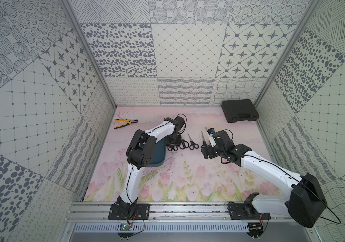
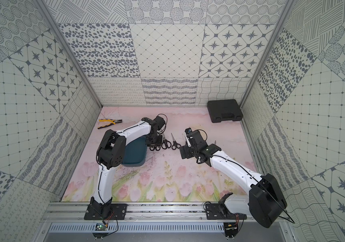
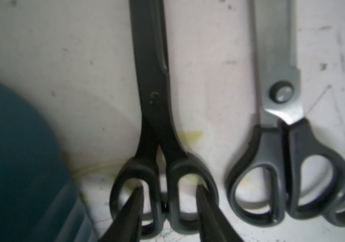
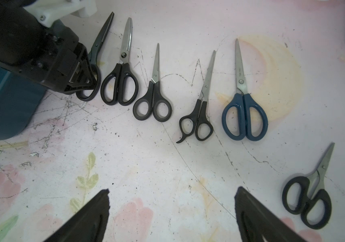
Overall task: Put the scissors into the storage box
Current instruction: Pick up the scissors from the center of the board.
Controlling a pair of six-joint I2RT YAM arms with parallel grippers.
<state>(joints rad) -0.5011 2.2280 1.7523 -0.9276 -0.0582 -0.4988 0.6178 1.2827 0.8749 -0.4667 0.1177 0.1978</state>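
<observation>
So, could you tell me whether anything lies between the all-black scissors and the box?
Nothing visible does: only bare mat separates the all-black scissors from the box; the next pair lies on their far side.

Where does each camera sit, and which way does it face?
Both top views: high in front, facing down at the table; left arm, right arm show.
Left wrist: on left arm, close over black scissors; fingertips show.
Right wrist: on right arm, over the scissors row; open right gripper shows.
Wrist views share black scissors, box.
</observation>
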